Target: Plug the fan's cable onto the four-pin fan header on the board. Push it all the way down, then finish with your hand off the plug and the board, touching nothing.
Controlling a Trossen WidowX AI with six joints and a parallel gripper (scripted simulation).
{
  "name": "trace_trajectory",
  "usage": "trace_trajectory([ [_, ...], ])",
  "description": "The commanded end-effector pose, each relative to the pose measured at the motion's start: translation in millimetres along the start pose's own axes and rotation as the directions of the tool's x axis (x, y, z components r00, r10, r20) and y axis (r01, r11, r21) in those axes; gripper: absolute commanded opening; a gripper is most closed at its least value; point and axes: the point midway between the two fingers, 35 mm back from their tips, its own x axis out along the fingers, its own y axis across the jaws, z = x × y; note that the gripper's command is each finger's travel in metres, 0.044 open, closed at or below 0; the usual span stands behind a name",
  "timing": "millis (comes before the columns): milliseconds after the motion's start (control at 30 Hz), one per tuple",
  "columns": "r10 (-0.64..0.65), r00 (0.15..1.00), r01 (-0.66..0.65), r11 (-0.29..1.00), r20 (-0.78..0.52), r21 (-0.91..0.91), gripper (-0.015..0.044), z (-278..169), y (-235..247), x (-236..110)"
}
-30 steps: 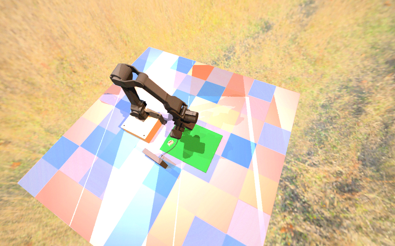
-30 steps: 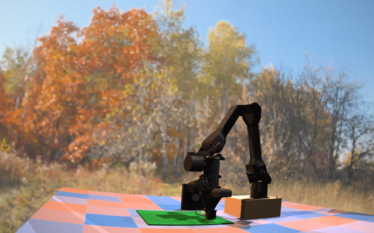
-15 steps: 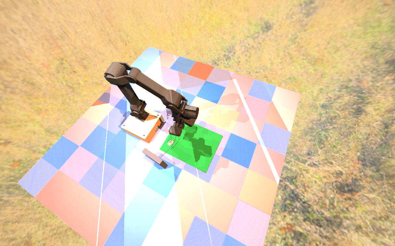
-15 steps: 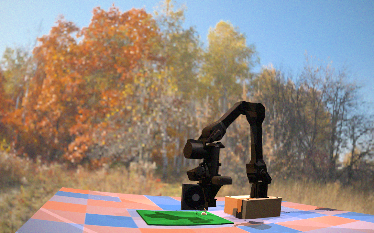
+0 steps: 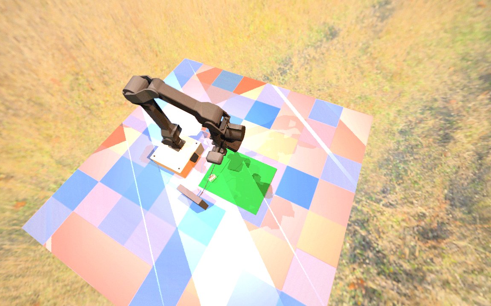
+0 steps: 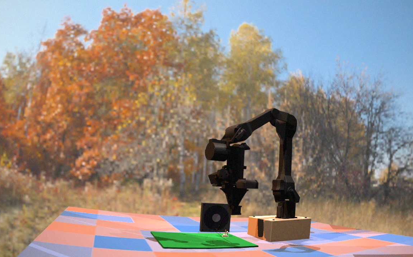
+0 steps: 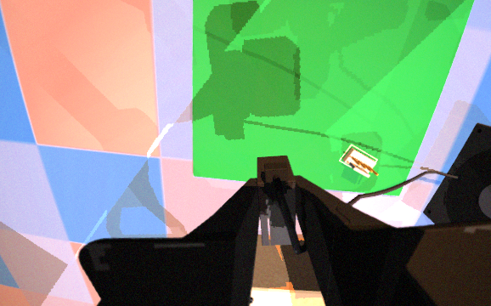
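Observation:
My gripper (image 5: 216, 156) (image 6: 235, 211) (image 7: 274, 184) is shut on the small brown plug (image 7: 274, 165) of the fan's cable and holds it in the air above the green board (image 5: 245, 190) (image 6: 188, 240) (image 7: 335, 64), over the board's edge nearest the arm's base. The four-pin header (image 5: 212, 177) (image 6: 224, 235) (image 7: 359, 159), a small white frame with orange pins, stands on the board to the right of the plug in the wrist view. The thin cable (image 7: 424, 170) runs from the plug to the black fan (image 5: 192, 196) (image 6: 215, 217) (image 7: 483, 187), which stands upright beside the board.
The arm's base sits on an orange and white box (image 5: 175, 159) (image 6: 279, 227) close beside the board. Everything rests on a checkered coloured mat (image 5: 308, 228) (image 6: 112, 242) (image 7: 80, 64) with grass around it.

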Motion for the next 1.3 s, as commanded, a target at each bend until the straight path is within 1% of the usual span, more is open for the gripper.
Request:
trace_trajectory([
  [0, -0.003, 1.0, 0.003, 1.0, 0.01, 0.01, 0.0, 1.9, -0.7, -8.2],
  [300, -0.004, 1.0, 0.002, 0.978, 0.011, 0.21, 0.0, 21.3, -15.2, -12.8],
  [600, -0.005, 1.0, 0.0, 0.909, 0.012, 0.416, 0.0, 41.2, -33.2, -16.4],
  [933, -0.007, 1.0, -0.003, 0.783, 0.014, 0.621, 0.0, 61.6, -55.8, -18.8],
  [1267, -0.009, 1.0, -0.006, 0.612, 0.015, 0.791, 0.0, 79.7, -81.1, -19.5],
])
